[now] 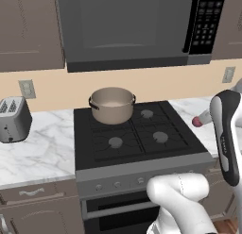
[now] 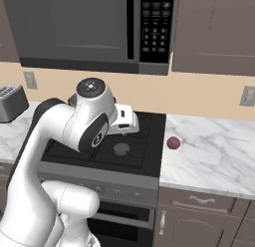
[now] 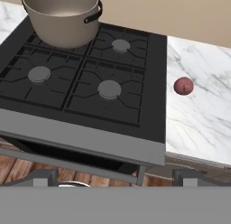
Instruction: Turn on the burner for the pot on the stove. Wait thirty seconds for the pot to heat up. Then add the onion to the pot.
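In the left base view a silver toaster (image 1: 13, 119) stands at the far left on the marble worktop (image 1: 38, 153), below a wall outlet (image 1: 27, 88). Next comes the stove (image 1: 142, 168), its black cooktop split into four grated quadrants with a row of small grey knobs (image 1: 117, 184) along the steel front. The pot (image 1: 112, 104), tan with two dark side handles, sits on the back left quadrant, covering that burner; it looks empty. Three grey burner caps lie bare: the front left burner (image 1: 115, 142), the front right one, and the back right one. A dark microwave (image 1: 137, 28) hangs above the stove, its keypad at the right end. Right of the stove, on the marble worktop there, lies the onion (image 1: 197, 121), a small dark-red ball near the cooktop's edge and well apart from the pot; the robot's upper arm partly covers it in this view.

In the right base view the onion (image 2: 173, 143) rests alone on the worktop just beside the stove's right edge, and the white arm crosses in front of the cooktop.

In the hand view the pot (image 3: 62, 16) is at upper left, the onion (image 3: 183, 86) at right on marble. The tool (image 3: 113, 182) hangs over the stove's front edge, touching nothing; its fingertips (image 3: 43, 178) stand spread wide, with nothing between them.
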You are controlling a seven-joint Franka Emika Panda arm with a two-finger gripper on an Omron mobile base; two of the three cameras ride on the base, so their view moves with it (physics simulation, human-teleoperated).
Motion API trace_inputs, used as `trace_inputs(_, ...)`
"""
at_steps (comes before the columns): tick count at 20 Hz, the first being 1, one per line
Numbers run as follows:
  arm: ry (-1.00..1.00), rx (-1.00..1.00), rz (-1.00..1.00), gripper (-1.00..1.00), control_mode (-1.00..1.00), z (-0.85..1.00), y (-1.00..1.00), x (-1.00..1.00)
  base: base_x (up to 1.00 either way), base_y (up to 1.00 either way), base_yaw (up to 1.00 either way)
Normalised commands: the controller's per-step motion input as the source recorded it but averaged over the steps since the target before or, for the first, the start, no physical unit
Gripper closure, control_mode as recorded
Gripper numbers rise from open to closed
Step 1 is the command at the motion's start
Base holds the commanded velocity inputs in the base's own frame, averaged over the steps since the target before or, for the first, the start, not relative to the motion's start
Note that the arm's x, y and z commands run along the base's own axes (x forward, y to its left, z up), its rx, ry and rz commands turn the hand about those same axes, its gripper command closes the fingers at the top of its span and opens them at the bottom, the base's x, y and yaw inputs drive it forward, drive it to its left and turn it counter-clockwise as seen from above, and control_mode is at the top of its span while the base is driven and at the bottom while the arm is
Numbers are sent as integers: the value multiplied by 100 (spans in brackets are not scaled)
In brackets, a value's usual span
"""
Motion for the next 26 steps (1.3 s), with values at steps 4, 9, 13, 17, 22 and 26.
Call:
trace_inputs(4, 0, 0, 0, -100, -100, 0, 0, 0, 0, 0, 0)
trace_inputs(9, 0, 0, 0, -100, -100, 0, 0, 0, 0, 0, 0)
trace_inputs(13, 0, 0, 0, -100, -100, 0, 0, 0, 0, 0, 0)
trace_inputs(17, 0, 0, 0, -100, -100, 0, 0, 0, 0, 0, 0)
trace_inputs(22, 0, 0, 0, -100, -100, 0, 0, 0, 0, 0, 0)
trace_inputs(26, 0, 0, 0, -100, -100, 0, 0, 0, 0, 0, 0)
